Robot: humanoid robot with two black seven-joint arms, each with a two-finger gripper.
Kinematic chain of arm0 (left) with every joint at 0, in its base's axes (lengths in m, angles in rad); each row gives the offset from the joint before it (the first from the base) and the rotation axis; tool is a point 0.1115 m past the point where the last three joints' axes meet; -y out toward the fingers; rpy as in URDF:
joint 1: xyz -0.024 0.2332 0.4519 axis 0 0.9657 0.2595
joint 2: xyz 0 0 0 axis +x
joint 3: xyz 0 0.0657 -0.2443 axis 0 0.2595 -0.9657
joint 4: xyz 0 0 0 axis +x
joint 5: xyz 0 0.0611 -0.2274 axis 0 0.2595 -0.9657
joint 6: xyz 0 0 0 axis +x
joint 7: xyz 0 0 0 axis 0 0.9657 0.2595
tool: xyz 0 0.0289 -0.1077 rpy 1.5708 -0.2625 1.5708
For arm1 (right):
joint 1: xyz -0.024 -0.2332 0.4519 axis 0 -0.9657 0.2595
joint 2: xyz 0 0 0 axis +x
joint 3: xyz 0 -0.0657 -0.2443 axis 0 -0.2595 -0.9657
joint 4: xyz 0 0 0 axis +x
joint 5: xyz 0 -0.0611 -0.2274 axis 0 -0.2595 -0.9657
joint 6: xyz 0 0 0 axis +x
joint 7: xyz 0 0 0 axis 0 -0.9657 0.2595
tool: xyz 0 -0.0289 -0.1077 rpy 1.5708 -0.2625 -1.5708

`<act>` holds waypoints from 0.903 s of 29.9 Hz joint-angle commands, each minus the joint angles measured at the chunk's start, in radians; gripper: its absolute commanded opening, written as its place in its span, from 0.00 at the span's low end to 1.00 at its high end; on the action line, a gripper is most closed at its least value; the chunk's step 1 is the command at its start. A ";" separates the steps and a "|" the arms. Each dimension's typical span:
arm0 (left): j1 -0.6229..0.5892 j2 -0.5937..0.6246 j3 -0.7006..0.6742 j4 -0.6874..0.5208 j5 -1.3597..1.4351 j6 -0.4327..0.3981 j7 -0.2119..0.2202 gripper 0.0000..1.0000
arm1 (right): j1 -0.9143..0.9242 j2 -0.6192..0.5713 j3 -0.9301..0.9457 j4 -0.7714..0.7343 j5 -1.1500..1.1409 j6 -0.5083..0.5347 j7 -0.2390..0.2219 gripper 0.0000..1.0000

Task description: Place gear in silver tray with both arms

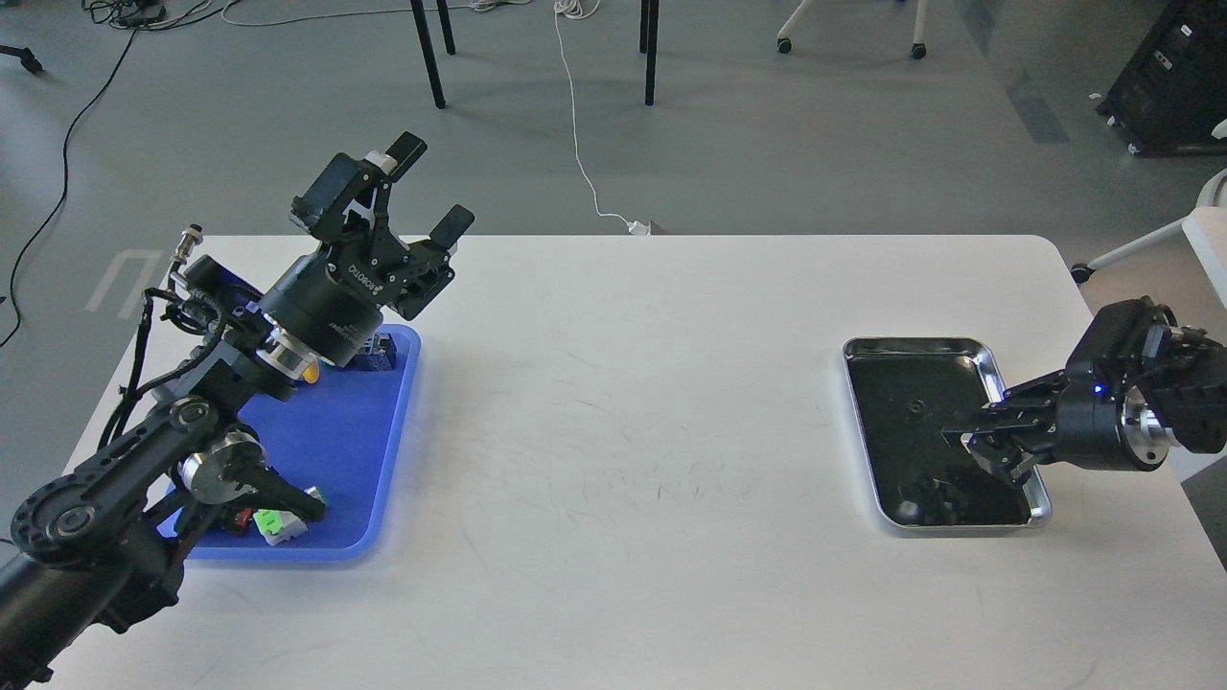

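Left arm (173, 431) is coming in from the lower left, hanging over the blue tray (383, 450) at the left end of the white surface (623, 460). Left gripper (427, 192) is raised above the tray's far edge, pointing up and away; fingers (451, 228) are spread wide, gripping nothing. White lettering on the gripper body is showing upside down, too small to read reliably.

Blue tray is sitting with its long axis running near-to-far. The arm is covering most of its contents: a yellow bit (311, 372) and a dark blue block (381, 351) are peeking out near the far end, a green-and-white part (278, 523) and something red (242, 518) at the near end. Can't identify any of them.

Middle of the surface is only showing scuff marks.

Silver tray (1011, 369) is lying on the right side, long axis near-to-far, slightly skewed, near end drifting right. Its dark bottom is reflecting, so it's hard to separate real parts from reflections: a small round thing (914, 407) mid-tray and a dark clump (925, 503) at the near end, either could be a gear, can't confirm.

Right arm (1150, 393) is entering from the right edge, partly cut off, a blue LED glowing on it. Right gripper (978, 443) is reaching leftward over the tray's right rim, low over the bottom. Fingers are blending into the dark tray; can't tell if they're parted or pinched, or gripping anything.
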 commanded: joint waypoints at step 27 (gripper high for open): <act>0.001 0.007 0.000 0.000 0.002 0.002 0.000 0.98 | -0.097 0.047 0.372 -0.026 0.260 0.006 0.000 0.97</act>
